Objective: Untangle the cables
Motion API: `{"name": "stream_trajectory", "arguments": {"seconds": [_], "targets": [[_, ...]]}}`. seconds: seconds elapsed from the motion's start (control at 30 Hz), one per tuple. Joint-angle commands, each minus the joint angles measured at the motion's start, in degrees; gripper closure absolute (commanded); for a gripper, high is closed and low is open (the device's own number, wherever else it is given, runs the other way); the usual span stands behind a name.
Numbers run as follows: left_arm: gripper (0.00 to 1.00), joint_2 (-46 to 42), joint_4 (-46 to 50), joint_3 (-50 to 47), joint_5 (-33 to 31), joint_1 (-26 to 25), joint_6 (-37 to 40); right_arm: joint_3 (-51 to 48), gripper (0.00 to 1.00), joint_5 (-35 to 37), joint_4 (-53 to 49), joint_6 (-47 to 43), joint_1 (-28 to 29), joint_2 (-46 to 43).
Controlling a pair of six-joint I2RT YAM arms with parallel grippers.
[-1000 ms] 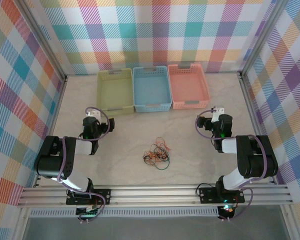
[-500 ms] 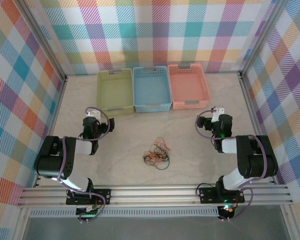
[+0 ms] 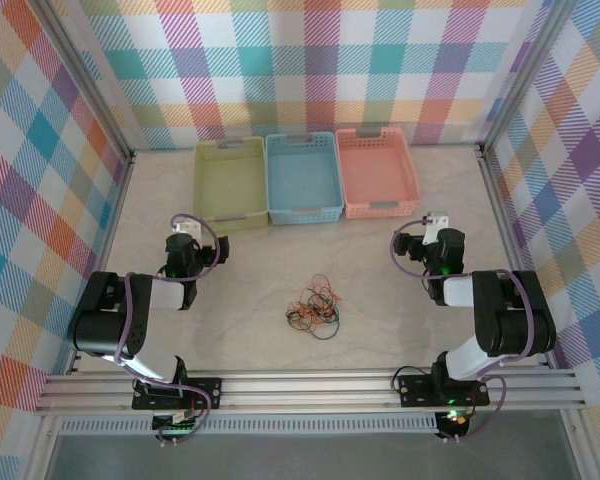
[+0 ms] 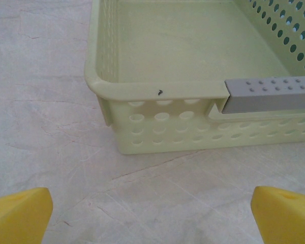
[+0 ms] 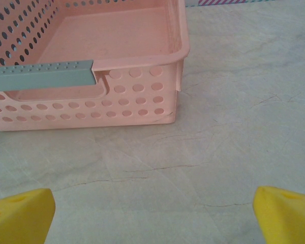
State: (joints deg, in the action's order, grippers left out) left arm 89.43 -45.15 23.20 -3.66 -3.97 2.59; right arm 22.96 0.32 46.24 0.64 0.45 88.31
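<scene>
The cables (image 3: 314, 309) lie as one small tangle of thin red-orange, green and black wires on the table, midway between the two arms. My left gripper (image 3: 184, 236) rests well to the left of the tangle, facing the yellow-green basket. In the left wrist view its yellow fingertips (image 4: 19, 214) stand wide apart, open, with bare table between them. My right gripper (image 3: 435, 229) sits to the right of the tangle, in front of the pink basket. Its yellow fingertips (image 5: 21, 214) are also spread open over bare table.
Three baskets stand in a row at the back: yellow-green (image 3: 228, 184), blue (image 3: 302, 178) and pink (image 3: 376, 172). The yellow-green basket's near wall (image 4: 157, 129) and the pink basket's near wall (image 5: 91, 101) stand just ahead of each gripper. Checked walls enclose the table.
</scene>
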Motion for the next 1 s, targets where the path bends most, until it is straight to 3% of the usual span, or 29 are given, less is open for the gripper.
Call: {"name": "stream_trajectory", "arguments": {"seconds": [0.0,0.57,0.7,0.83,0.97], "targets": [[0.0,0.2,-0.7,1.1,0.0,0.0,-0.2,0.6,0.0,-1.1,1.1,-0.3,0.1,-0.5],[0.0,0.2,-0.5,1.2,1.1,0.7,-0.6,0.9,0.0,-1.5,0.7,-0.1,0.1,-0.4],[0.0,-0.4,-0.4,1.1,-1.6,-0.2,-0.3,0.5,0.0,-1.2,1.3,-0.2,0.1,-0.6],[0.0,-8.0,9.3,3.5,-7.2,-3.6,1.6,2.2,0.0,2.9,-6.7,1.0,0.5,-6.3],[0.0,-17.0,7.7,-0.2,-8.4,-6.1,2.7,0.9,0.0,6.9,-8.9,1.2,1.6,-12.3]]}}
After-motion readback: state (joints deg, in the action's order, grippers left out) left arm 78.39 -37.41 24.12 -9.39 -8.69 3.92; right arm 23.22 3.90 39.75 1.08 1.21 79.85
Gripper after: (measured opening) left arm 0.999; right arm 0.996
